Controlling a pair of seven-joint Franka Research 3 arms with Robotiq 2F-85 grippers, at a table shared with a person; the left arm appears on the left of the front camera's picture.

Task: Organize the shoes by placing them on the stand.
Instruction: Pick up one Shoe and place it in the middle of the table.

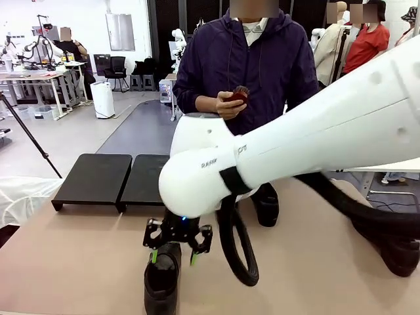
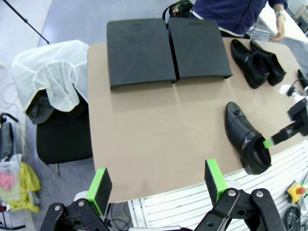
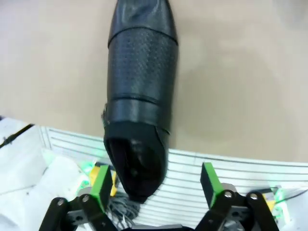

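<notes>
One glossy black shoe (image 1: pixel 163 279) lies at the table's near edge with its heel past the edge. My right gripper (image 1: pixel 174 256) hangs open just over that heel, a green pad on either side. In the right wrist view the shoe (image 3: pixel 139 106) points away and my right gripper (image 3: pixel 155 185) stands open around its opening. Two more shoes (image 2: pixel 248 62) (image 2: pixel 269 60) lie side by side at the far right. The black stand (image 2: pixel 139 50) has both panels bare. My left gripper (image 2: pixel 156 183) is open, high above the table, holding nothing.
A person stands at the far side holding a small dark-red object (image 1: pixel 237 96). My right arm's black cable (image 1: pixel 239 252) loops down over the table. Another dark shoe (image 1: pixel 394 252) lies at the right. A chair with white cloth (image 2: pixel 53 82) stands beside the table.
</notes>
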